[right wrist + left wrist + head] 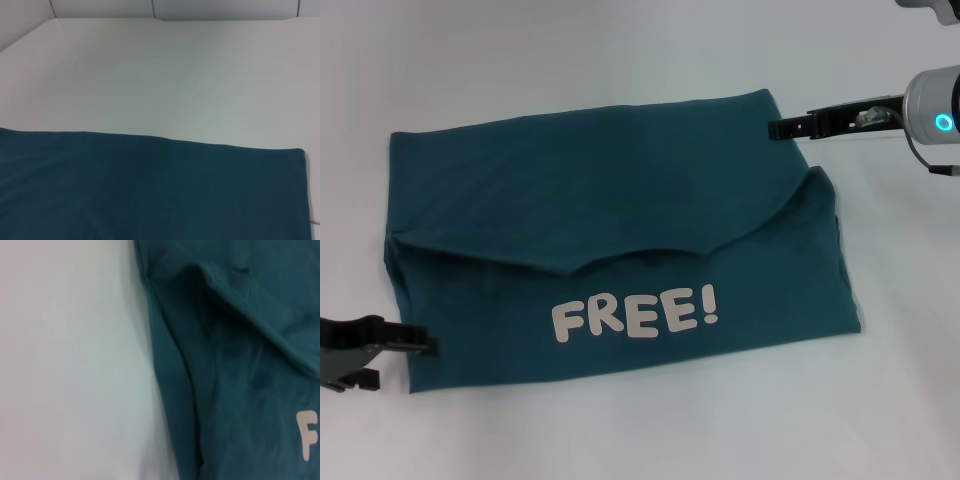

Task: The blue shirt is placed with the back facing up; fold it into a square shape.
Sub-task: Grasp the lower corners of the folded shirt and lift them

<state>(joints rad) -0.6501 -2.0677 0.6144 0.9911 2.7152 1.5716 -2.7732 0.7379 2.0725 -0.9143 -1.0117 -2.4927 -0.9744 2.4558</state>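
The blue shirt (620, 200) lies flat on the white table (620, 50) as a wide rectangle. Its far part is folded over, and the pale "FREE!" lettering (635, 313) faces up, under a curved edge across the middle. My left gripper (425, 345) is low at the shirt's near left corner, at the cloth's edge. My right gripper (775, 128) is at the shirt's far right corner, raised above the table. The left wrist view shows the shirt's layered left edge (240, 365) and the letter "F" (306, 435). The right wrist view shows the shirt's plain far edge (150, 190).
The white table surrounds the shirt on all sides. Its far edge meets a tiled wall (150, 7) in the right wrist view. No other objects are in view.
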